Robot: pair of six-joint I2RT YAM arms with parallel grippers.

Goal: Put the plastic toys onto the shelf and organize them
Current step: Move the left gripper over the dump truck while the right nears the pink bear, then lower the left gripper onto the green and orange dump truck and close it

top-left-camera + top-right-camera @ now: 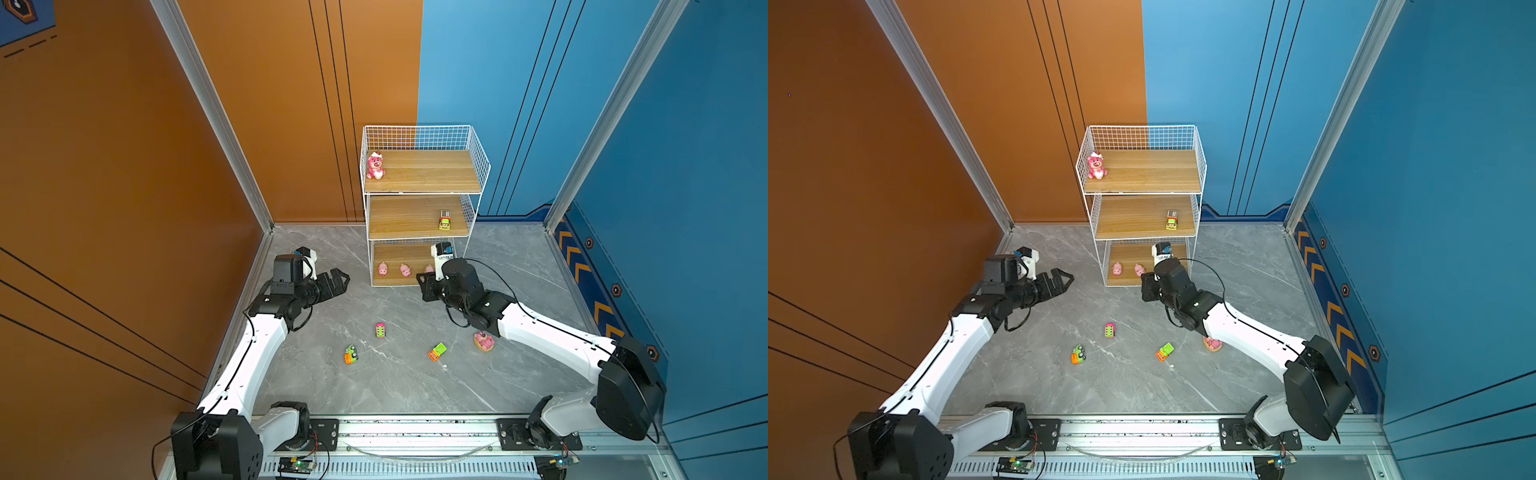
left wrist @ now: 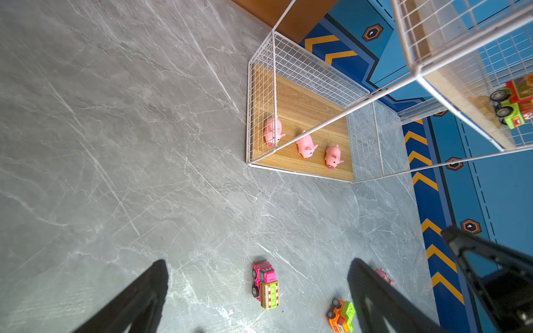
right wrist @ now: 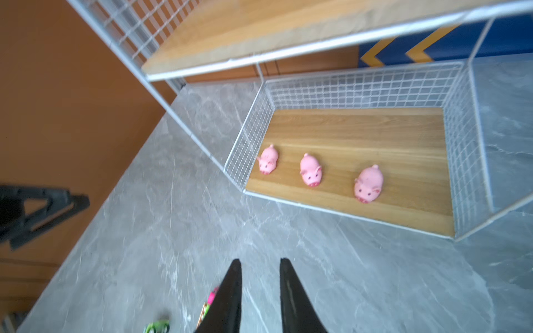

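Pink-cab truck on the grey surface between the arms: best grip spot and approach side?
Pinch the pink-cab truck across its two long sides, mid-body, coming straight down from above. It looks upright on its wheels, long axis pointing toward the shelf, so its narrow width suits the claw. The left claw is wide open, and no other toy crowds the truck.

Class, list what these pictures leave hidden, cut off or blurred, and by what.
Third pale pink plastic pig: in a top view, mostly behind the right arm.
Pink bear on tan round base: in a top view, half under the right arm.
Green toy vehicle: right wrist view, blurred, cut off by the bottom edge.
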